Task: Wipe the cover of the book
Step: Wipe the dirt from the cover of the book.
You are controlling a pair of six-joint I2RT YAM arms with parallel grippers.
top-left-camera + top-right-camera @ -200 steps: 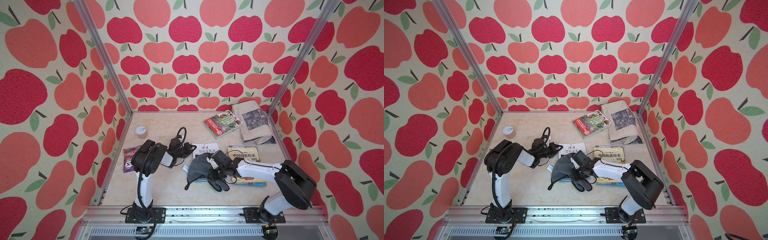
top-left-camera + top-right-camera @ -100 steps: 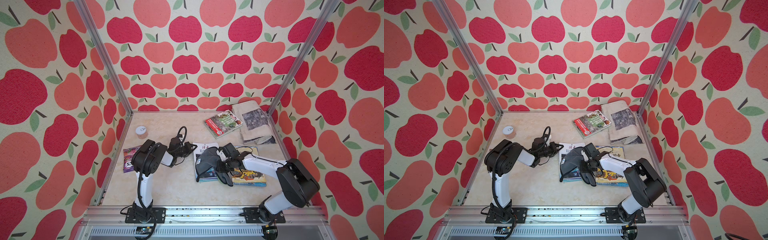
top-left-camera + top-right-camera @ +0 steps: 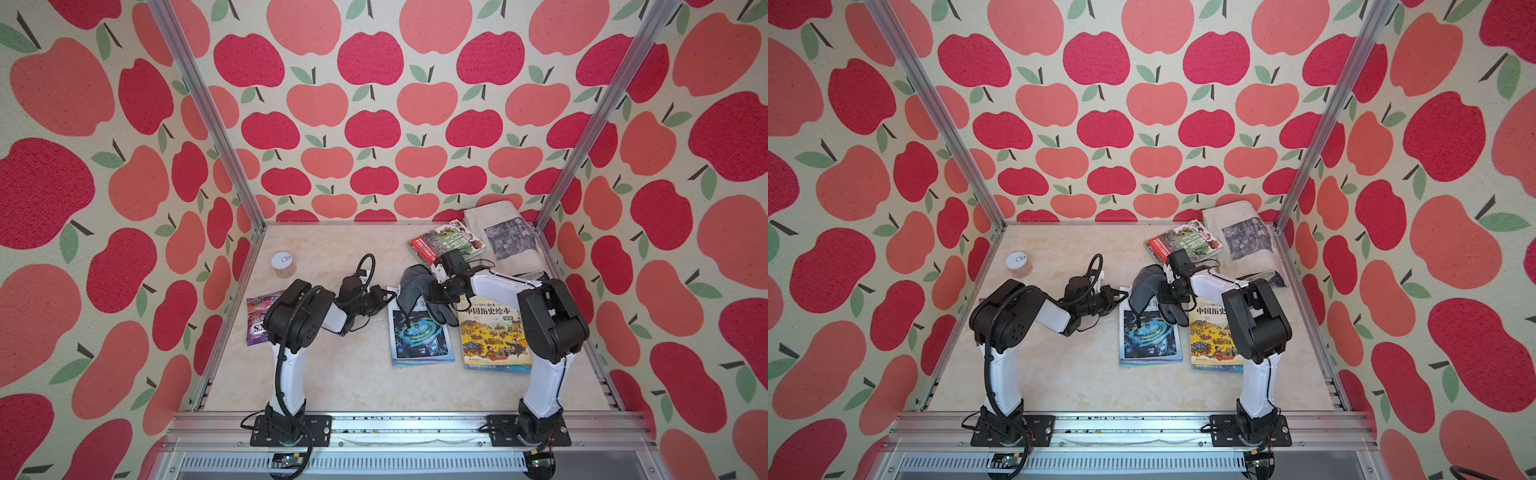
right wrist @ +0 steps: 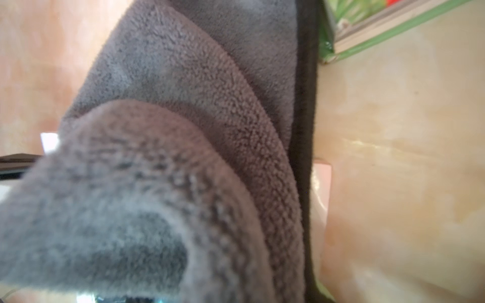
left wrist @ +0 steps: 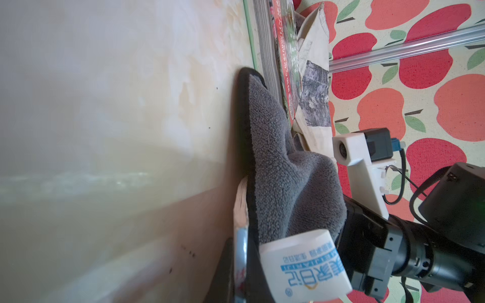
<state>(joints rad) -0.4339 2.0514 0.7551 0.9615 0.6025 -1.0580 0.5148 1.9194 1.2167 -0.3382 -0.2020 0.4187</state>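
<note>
The book point(image 3: 419, 338) point(image 3: 1150, 338) with the blue cover lies flat at the middle of the table. My left gripper point(image 3: 387, 296) point(image 3: 1119, 296) is shut on its far left edge. The left wrist view shows the book's thin edge point(image 5: 240, 244) pinched between the dark fingers point(image 5: 225, 272). My right gripper point(image 3: 434, 291) point(image 3: 1165, 291) is shut on a grey cloth point(image 3: 415, 284) point(image 3: 1146, 286) point(image 5: 283, 170), which drapes over the book's far end. The cloth point(image 4: 183, 131) fills the right wrist view and hides the jaws there.
A yellow picture book point(image 3: 494, 338) lies right beside the blue one, partly under the right arm. At the back right are a red and green book point(image 3: 446, 243) and a printed cloth bag point(image 3: 505, 237). A small jar point(image 3: 283, 266) and a purple snack packet point(image 3: 257, 316) sit at the left.
My right gripper has dragged the cloth from the book's near left part to its far end, uncovering most of the cover. The left gripper has stayed put.
</note>
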